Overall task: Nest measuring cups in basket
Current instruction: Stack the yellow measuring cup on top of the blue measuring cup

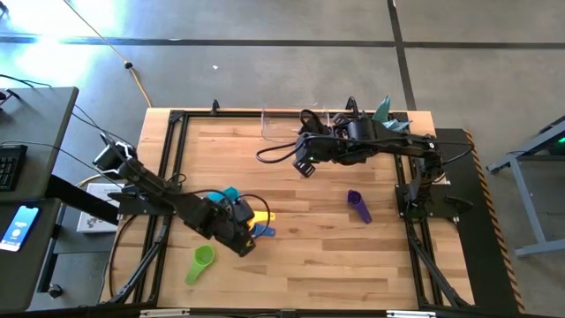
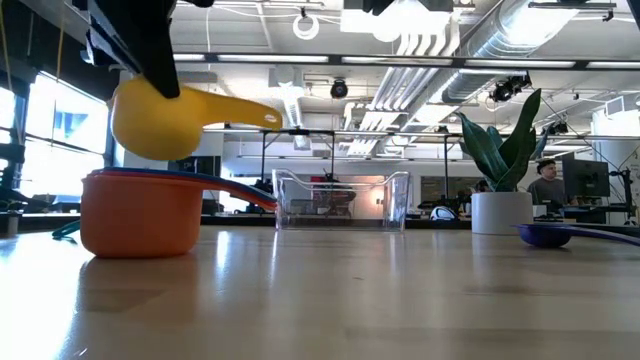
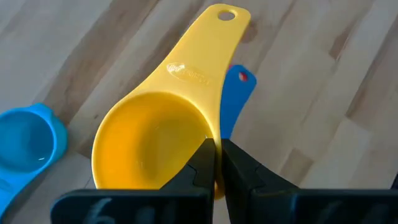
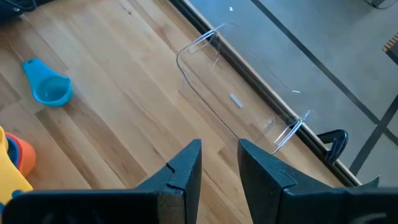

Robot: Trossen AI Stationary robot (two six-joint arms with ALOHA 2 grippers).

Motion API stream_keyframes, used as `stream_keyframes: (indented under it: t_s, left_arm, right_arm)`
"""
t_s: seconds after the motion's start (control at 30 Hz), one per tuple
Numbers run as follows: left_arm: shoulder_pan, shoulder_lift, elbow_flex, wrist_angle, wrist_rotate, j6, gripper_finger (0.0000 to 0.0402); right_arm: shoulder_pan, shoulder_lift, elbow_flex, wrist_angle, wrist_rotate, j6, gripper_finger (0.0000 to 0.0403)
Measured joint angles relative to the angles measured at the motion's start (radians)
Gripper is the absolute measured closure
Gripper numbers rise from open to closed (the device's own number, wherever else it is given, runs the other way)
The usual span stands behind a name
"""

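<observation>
From above, the left tool (image 1: 237,225) pinches the yellow plastic measuring cup (image 1: 258,223) by its rim; the clear rectangular plastic basket (image 1: 296,124) lies well apart across the wooden worktop (image 1: 309,256), just beside the right tool (image 1: 305,165).

At table height, the yellow cup hangs just above the orange plastic cup (image 2: 140,212), handle pointing toward the basket.

The left wrist confirms the pinch.

The right wrist shows its tool spread, empty.

White plant pot (image 2: 502,212) with green plant (image 2: 500,150), seated person (image 2: 545,182), phone (image 1: 19,227)
</observation>
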Motion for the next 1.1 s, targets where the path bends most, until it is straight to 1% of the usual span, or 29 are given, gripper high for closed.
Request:
stream_keyframes:
  t_s: [0.2,0.4,0.57,0.93,1.1]
  left_arm:
    - [-0.018,0.067,0.0,0.018,0.014,0.075,0.0396]
    - [-0.018,0.124,0.0,0.018,0.044,0.077,0.0396]
    - [-0.019,0.137,0.0,0.019,0.045,0.078,0.0394]
    - [-0.013,0.137,0.0,0.019,0.056,0.117,0.0345]
    - [-0.002,0.137,0.0,0.024,0.12,0.112,0.0322]
  right_arm:
    - [0.0,0.0,0.0,0.001,0.0,0.0,0.0306]
    - [0.0,0.0,0.0,0.006,0.0,0.0,0.0306]
    - [0.0,0.0,0.0,0.006,0.0,0.0,0.0306]
    - [0.0,0.0,0.0,0.005,0.001,-0.007,0.0306]
    - [-0.004,0.0,0.0,0.005,0.001,-0.014,0.0306]
